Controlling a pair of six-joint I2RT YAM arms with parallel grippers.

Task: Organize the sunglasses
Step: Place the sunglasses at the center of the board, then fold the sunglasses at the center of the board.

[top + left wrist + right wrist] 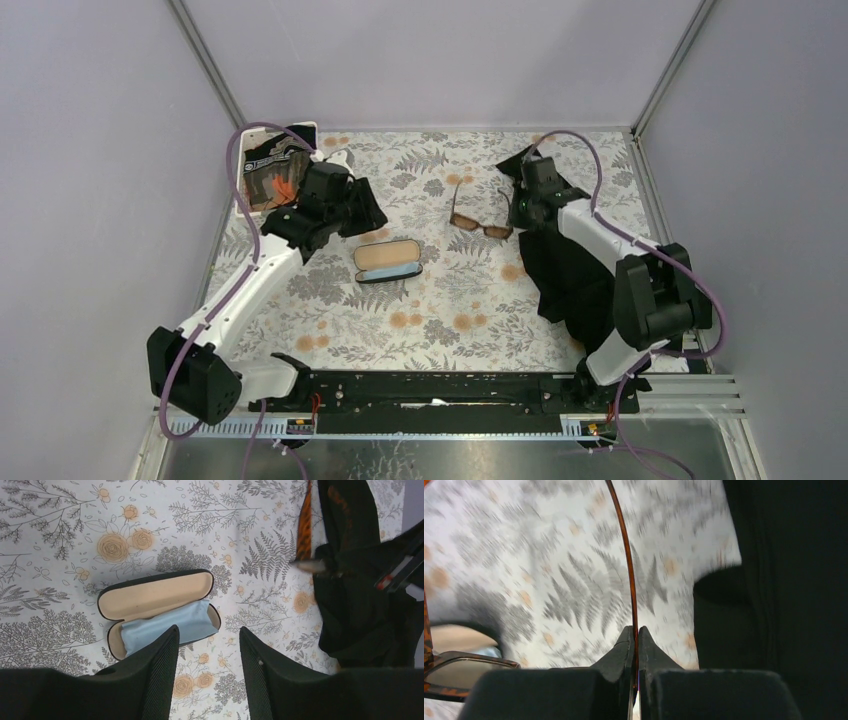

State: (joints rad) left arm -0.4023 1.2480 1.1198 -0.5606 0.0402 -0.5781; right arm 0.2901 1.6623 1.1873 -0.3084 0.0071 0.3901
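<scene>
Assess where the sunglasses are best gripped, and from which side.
Grip one slim arm, coming in from the right side of the sunglasses. The right claw is shut on it that way now. The arms stand unfolded and clear of the lenses. They are thin enough to pinch firmly, so the glass probably goes untouched.

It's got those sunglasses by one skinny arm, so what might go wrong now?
The right gripper pinches only one thin arm of the sunglasses, so they may swing, slip or bend. The light-blue cloth already lies in the open glasses case, so the sunglasses might bunch it and block the lid.
</scene>
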